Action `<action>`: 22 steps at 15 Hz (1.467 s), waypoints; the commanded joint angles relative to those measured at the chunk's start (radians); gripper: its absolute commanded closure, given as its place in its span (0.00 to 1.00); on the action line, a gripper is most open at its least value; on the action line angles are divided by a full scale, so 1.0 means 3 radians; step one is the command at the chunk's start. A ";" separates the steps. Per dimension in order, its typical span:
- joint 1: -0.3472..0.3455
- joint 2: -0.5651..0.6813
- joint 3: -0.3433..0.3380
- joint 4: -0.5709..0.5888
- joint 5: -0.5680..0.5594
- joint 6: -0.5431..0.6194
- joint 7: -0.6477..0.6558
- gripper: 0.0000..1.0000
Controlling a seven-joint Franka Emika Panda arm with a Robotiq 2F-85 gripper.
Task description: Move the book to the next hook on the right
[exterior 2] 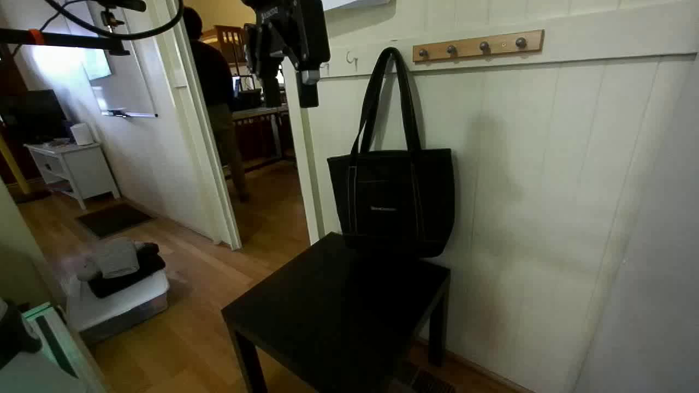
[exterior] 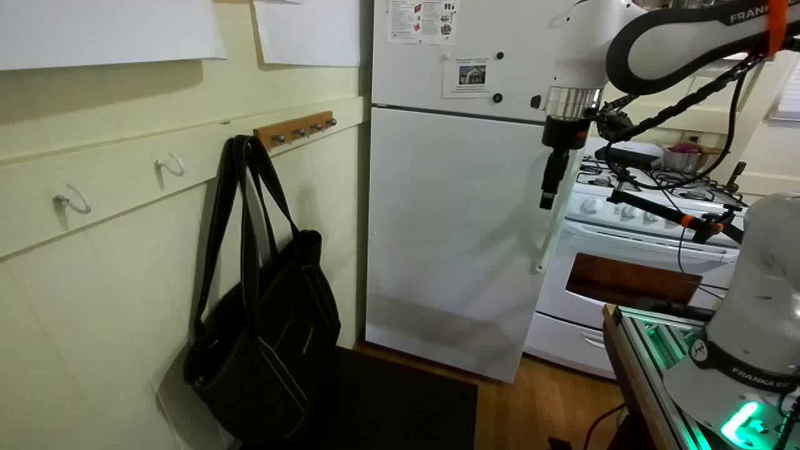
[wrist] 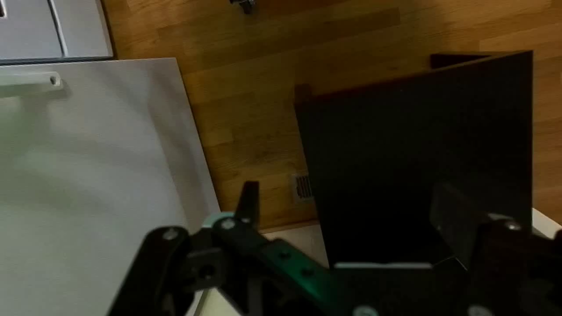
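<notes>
Over on the wall (exterior 2: 519, 164), the black bag (exterior 2: 390, 202) hangs by its straps (exterior 2: 405, 98) beside the wooden rack (exterior 2: 467, 51); the claw (exterior 2: 290, 99) hovers well clear, fingers (exterior 2: 309, 98) spread.

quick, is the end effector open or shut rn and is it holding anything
End effector: open, jaws apart, holding nothing; the black tote bag hangs against the wall, away from it.
</notes>
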 commanded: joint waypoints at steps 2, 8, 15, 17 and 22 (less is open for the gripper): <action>-0.0003 0.0001 0.0003 0.0006 0.0002 -0.0007 -0.0002 0.00; -0.0003 0.0002 0.0003 0.0006 0.0002 -0.0007 -0.0002 0.00; 0.0273 0.0894 0.0282 0.0738 0.0019 0.0678 0.0065 0.00; 0.0329 0.1189 0.0362 0.1017 0.0005 0.0849 0.0074 0.00; 0.0445 0.1842 0.0527 0.1695 -0.0098 0.1083 0.0184 0.00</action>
